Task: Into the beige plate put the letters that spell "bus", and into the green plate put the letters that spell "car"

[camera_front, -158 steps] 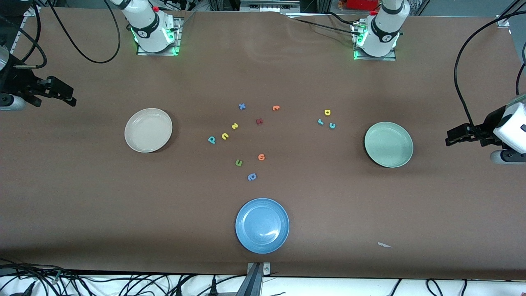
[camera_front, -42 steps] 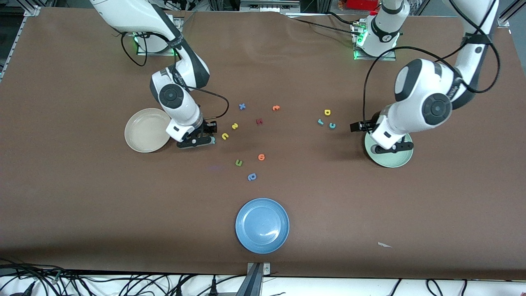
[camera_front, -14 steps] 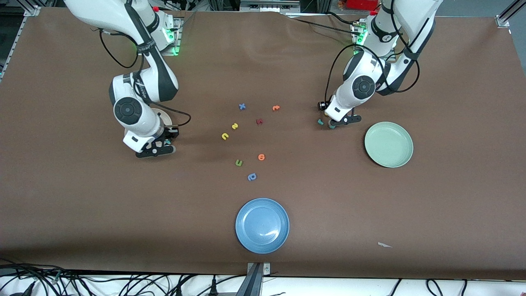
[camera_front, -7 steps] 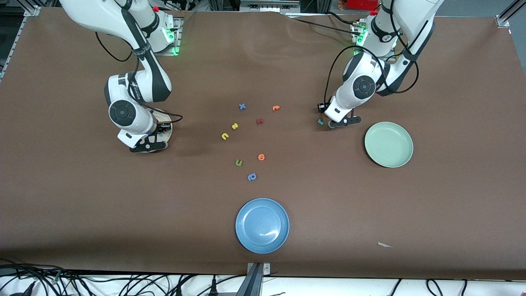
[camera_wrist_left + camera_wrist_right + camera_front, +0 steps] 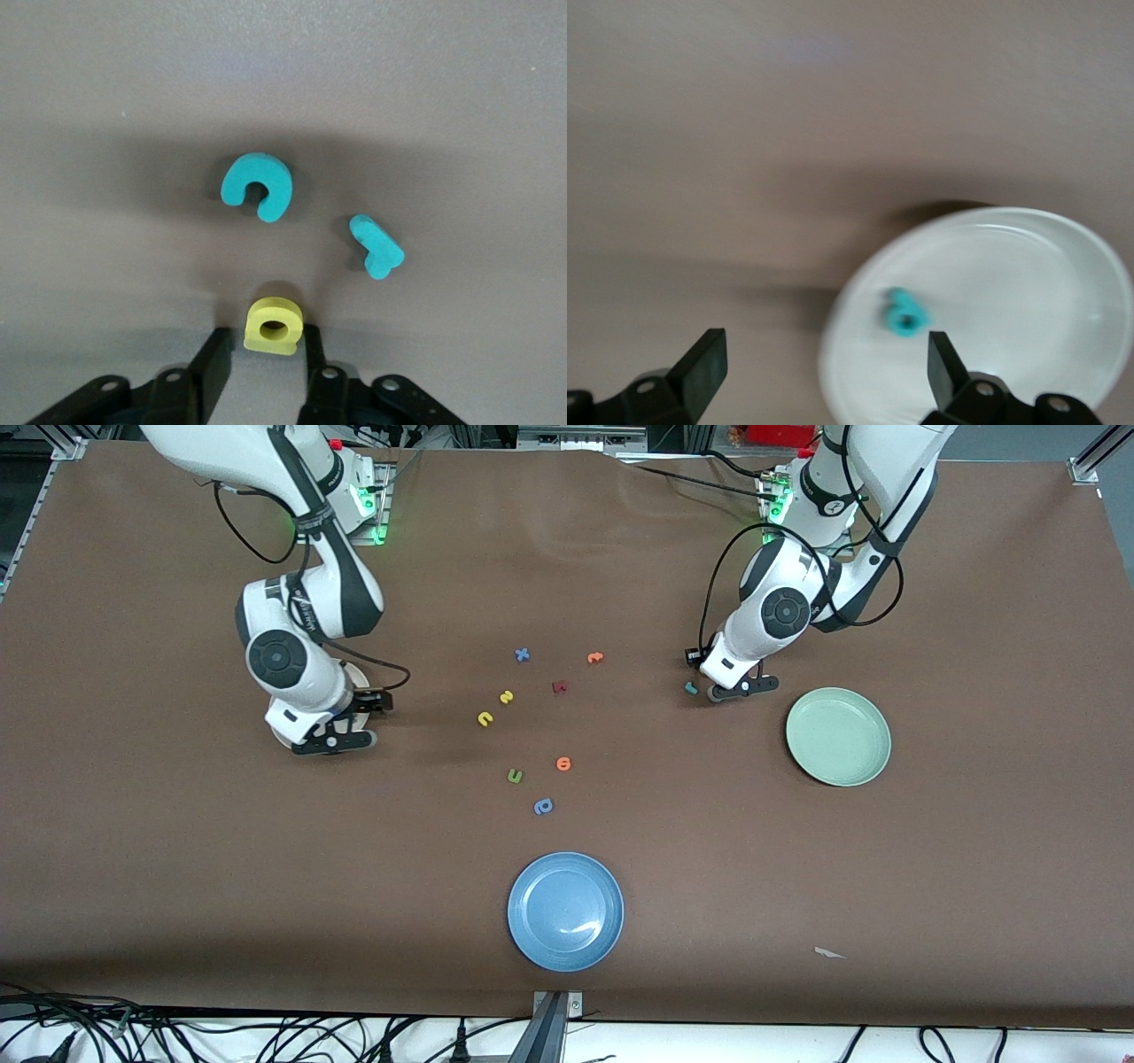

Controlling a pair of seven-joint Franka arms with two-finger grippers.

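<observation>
While the yellow "a" [image 5: 273,327] sits upright between my left gripper [image 5: 268,354]'s fingers, which are closing but do not yet squeeze it, the teal "c" [image 5: 257,186] and teal "r" [image 5: 376,247] lie loose on the table just ahead. The green plate [image 5: 838,736] waits nearby, toward the left arm's end. My right gripper [image 5: 819,367] hangs spread wide and empty over the beige plate [image 5: 1063,266], where the teal "b" [image 5: 905,313] lies. The yellow "u" [image 5: 485,718] and yellow "s" [image 5: 506,697] remain mid-table. No readable writing shows.
</observation>
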